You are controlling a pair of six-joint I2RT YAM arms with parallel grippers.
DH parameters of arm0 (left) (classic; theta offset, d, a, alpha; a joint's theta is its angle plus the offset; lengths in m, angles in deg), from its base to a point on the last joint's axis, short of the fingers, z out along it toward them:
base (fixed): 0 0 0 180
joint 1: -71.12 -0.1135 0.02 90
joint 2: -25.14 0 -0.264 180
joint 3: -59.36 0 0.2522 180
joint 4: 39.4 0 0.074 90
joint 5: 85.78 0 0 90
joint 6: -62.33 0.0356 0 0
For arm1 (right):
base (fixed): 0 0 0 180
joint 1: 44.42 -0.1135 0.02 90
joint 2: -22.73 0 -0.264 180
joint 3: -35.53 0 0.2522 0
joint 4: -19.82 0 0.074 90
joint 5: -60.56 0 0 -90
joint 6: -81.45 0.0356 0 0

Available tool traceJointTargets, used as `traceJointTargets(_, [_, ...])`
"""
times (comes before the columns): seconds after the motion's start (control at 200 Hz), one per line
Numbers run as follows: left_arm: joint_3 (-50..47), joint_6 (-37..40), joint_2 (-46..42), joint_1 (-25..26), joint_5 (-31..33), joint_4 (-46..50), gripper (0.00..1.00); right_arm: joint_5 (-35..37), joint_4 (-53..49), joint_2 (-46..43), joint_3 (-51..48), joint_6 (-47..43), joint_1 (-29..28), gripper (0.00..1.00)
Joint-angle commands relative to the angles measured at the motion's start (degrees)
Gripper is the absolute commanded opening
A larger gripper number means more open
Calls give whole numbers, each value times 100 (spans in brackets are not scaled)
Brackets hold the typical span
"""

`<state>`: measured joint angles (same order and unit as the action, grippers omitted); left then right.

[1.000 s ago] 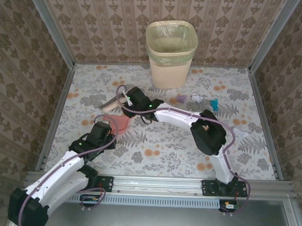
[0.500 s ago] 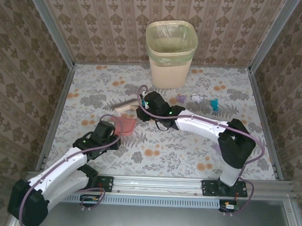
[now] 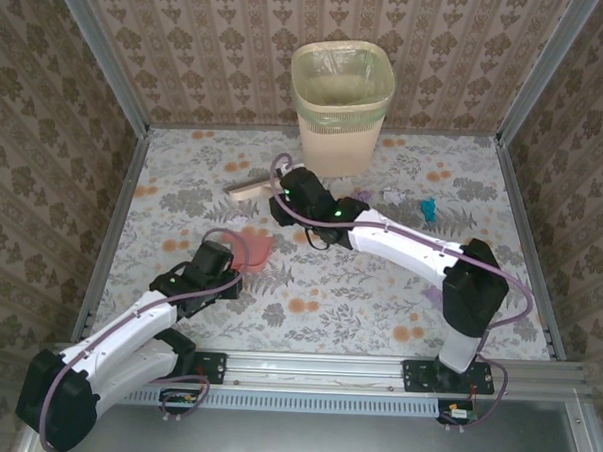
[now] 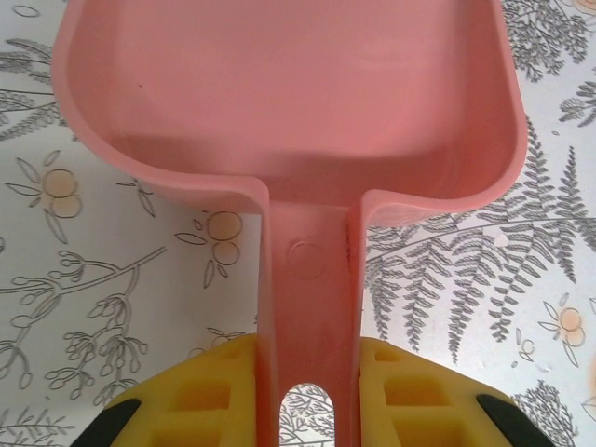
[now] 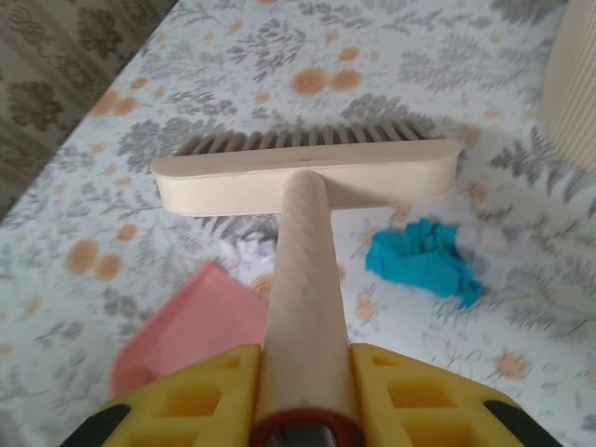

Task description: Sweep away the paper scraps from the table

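Observation:
My left gripper is shut on the handle of a pink dustpan, whose pan lies flat on the table. My right gripper is shut on the handle of a beige brush, its head held left of the gripper. Paper scraps lie behind that arm: lilac, white, teal. In the right wrist view a teal scrap lies just this side of the brush head, and a white scrap lies between it and the dustpan.
A beige waste bin with a green liner stands at the back centre, just behind the right gripper. Aluminium rails and brown patterned walls close the table on three sides. The right arm stretches across the middle of the table.
The right arm has carried the brush away from the dustpan toward the bin. The left arm has slid the dustpan a little to the right.

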<state>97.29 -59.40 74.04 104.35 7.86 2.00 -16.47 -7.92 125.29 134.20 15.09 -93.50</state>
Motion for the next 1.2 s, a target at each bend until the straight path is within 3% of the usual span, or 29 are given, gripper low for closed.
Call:
traceJointTargets(0.0, [124, -186, 13, -112, 311, 389, 0, 763, -178, 403, 442, -761, -28, 0])
traceJointTargets(0.155, [115, -268, 6, -233, 357, 442, 0, 758, -895, 1131, 1428, -1271, -32, 0])
traceJointTargets(0.425, [124, -246, 135, -379, 259, 392, 0, 546, -1130, 1312, 1440, -1676, -134, 0])
traceJointTargets(0.65, [115, -235, 111, -410, 237, 383, 0, 550, -734, 671, 469, -2379, -562, 0])
traceJointTargets(0.855, [79, -246, -39, -416, 248, 391, 0, 550, -975, 153, 25, -2740, -841, 0])
traceJointTargets(1.035, [54, -239, -134, -414, 245, 391, 0, 305, 121, -844, -1068, -2917, -937, 0])
traceJointTargets(1.195, [45, -239, -171, -414, 237, 383, 0, 653, 371, -1160, -1300, -2970, -928, 0])
